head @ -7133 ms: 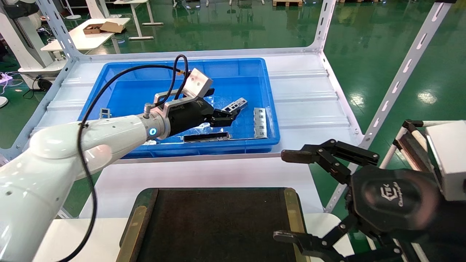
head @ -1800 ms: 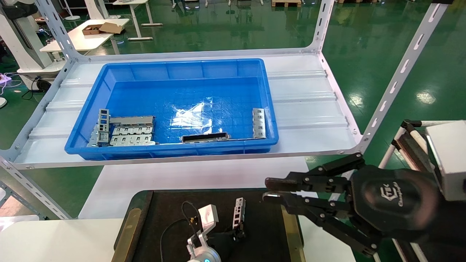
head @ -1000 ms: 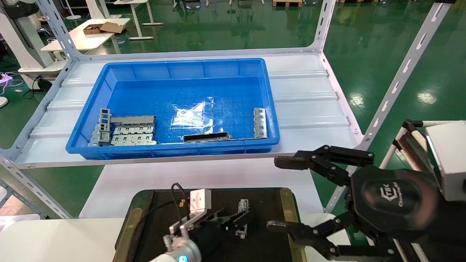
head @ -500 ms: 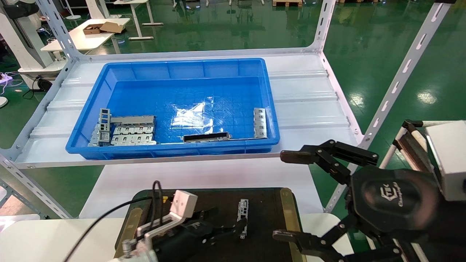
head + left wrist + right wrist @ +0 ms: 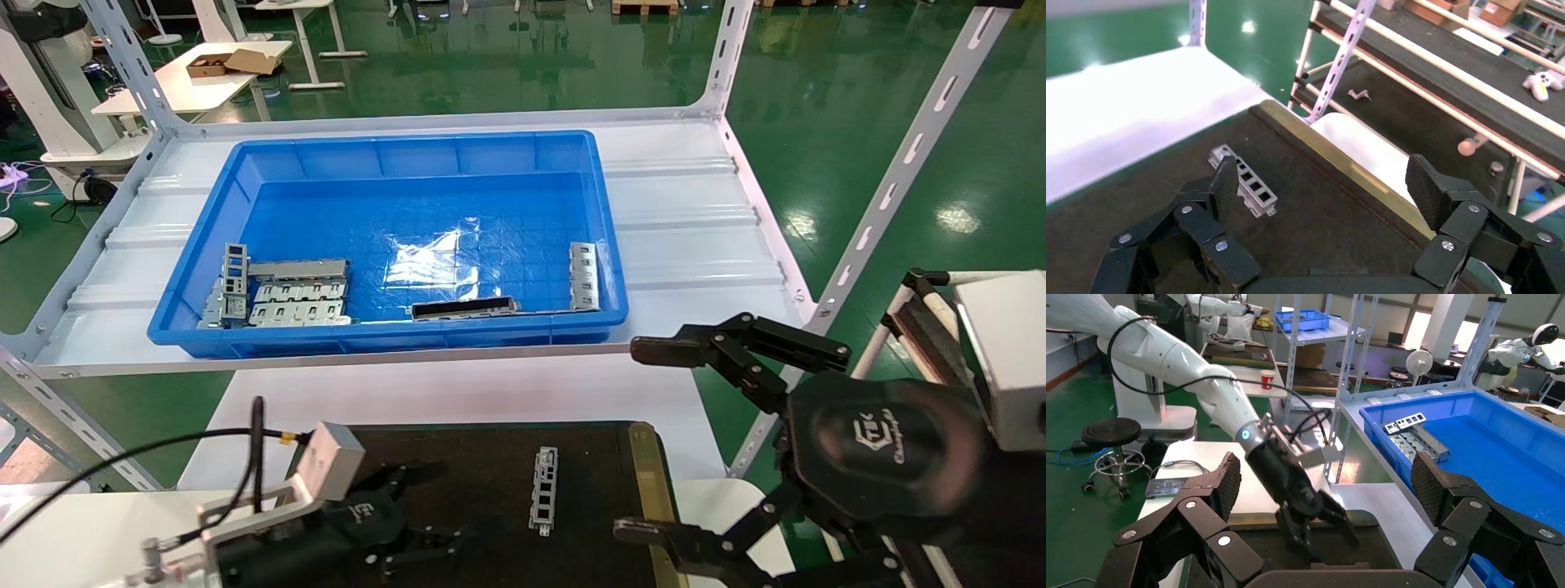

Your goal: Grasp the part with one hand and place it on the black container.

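Note:
The part, a small silver-grey bar with a row of rectangular cut-outs, lies flat and alone on the black container, towards its right tan strip. My left gripper hovers over the container's left side, open and empty, well clear of the part. In the left wrist view the part shows just beyond one of the fingers, with nothing between the jaws of the left gripper. My right gripper hangs open by the container's right edge and holds nothing; its wrist view shows the left hand.
A big blue bin sits on the white shelf behind, holding grey slotted plates, a dark narrow channel and another silver bar. White slotted shelf uprights rise on the right. A white tabletop lies under the container.
My left gripper has let go of the part and drawn back to the left across the container. The part now lies flat. The right gripper opened and stays by the right edge.

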`<state>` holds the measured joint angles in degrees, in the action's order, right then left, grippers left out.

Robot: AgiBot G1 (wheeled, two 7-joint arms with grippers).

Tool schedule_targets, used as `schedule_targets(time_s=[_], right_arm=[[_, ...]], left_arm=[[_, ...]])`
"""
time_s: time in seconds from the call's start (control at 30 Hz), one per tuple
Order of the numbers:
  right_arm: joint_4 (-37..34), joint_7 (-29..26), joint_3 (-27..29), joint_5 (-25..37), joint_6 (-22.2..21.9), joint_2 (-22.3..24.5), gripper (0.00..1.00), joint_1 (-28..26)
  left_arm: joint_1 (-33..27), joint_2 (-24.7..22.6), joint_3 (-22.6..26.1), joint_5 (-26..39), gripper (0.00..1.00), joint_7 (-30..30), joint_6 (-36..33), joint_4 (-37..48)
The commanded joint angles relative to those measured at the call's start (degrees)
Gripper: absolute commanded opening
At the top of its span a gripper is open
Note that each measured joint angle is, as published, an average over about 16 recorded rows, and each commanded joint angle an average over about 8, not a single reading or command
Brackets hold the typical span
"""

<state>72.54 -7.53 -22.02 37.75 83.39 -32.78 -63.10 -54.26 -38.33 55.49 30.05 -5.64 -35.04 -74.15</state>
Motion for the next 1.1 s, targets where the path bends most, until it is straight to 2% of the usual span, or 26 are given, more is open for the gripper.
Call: schedule_targets(time_s=[0.03, 0.33, 0.53, 1.1], right_arm=[[0.0, 0.0, 0.0, 0.0, 0.0, 0.0, 1.00, 0.0], [0.0, 0.0, 0.0, 0.0, 0.0, 0.0, 1.00, 0.0], [0.0, 0.0, 0.0, 0.0, 0.0, 0.0, 1.00, 0.0], [0.0, 0.0, 0.0, 0.0, 0.0, 0.0, 1.00, 0.0]], left_arm=[[-0.1, 1.1, -1.0, -0.5, 1.00, 1.4, -2.7, 0.5], [-1.6, 5.6, -4.7, -3.3, 1.00, 4.4, -10.2, -0.5], [-2.2, 7.2, -6.0, -4.5, 1.00, 5.0, -12.5, -1.2], [-3.6, 3.3, -3.2, -1.3, 1.00, 2.6, -9.2, -1.6]])
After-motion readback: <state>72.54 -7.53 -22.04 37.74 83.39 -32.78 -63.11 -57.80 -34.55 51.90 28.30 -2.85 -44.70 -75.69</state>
